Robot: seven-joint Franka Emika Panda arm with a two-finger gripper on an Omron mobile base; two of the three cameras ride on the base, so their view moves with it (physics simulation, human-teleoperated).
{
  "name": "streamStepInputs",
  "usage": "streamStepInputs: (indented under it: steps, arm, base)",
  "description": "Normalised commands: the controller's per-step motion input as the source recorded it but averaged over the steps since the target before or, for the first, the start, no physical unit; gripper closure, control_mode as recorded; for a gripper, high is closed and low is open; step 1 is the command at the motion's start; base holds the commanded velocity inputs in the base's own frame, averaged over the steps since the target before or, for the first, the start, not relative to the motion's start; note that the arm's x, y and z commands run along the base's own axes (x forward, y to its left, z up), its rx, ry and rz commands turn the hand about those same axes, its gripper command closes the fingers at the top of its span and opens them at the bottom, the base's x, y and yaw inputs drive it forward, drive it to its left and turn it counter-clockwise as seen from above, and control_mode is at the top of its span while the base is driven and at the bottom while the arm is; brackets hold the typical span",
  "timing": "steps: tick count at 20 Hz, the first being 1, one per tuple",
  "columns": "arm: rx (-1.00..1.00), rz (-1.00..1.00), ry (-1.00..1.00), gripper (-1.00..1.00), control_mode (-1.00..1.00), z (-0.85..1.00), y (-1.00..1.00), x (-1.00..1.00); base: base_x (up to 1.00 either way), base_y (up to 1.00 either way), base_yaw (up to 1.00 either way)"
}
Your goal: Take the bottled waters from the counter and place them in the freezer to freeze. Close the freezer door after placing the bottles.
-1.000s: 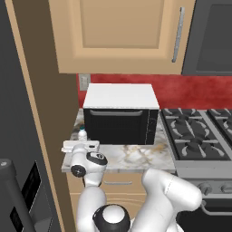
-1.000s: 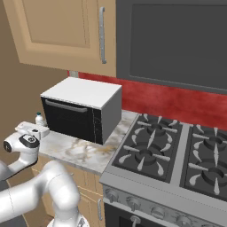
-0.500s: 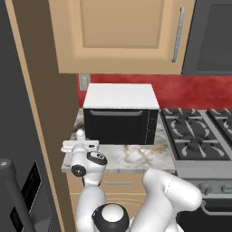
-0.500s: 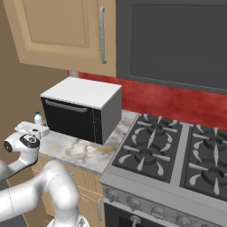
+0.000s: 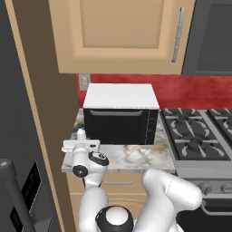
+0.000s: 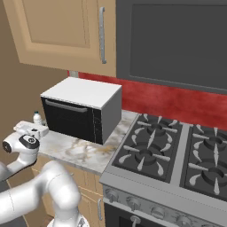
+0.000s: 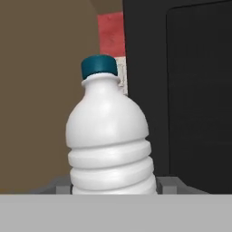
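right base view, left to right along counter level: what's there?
Tool with the white bottle just behind it → black countertop oven → bare marble counter → gas stovetop.

Oven sits on the worktop, at its back, against the wall. Bottle stands upright on the worktop just left of the oven, between oven and side panel. Tool at the bottle, in front of it. Stovetop right of the worktop. Cabinet overhead.
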Motion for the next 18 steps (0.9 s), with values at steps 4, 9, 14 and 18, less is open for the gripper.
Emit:
streamStepInputs:
  steps: [4, 9, 14, 18]
  arm:
    - [0.0, 0.0, 0.0, 1.0, -1.0, 0.76, 0.0, -0.54]
    - [0.0, 0.0, 0.0, 1.0, -1.0, 0.79, 0.0, -0.7]
    - [0.0, 0.0, 0.0, 1.0, -1.0, 0.69, 0.0, -0.86]
    - [0.0, 0.0, 0.0, 1.0, -1.0, 0.65, 0.0, -0.97]
  base:
    - [0.0, 0.0, 0.0]
    - [0.0, 0.0, 0.0]
    - [0.0, 0.0, 0.0]
    - [0.0, 0.0, 0.0]
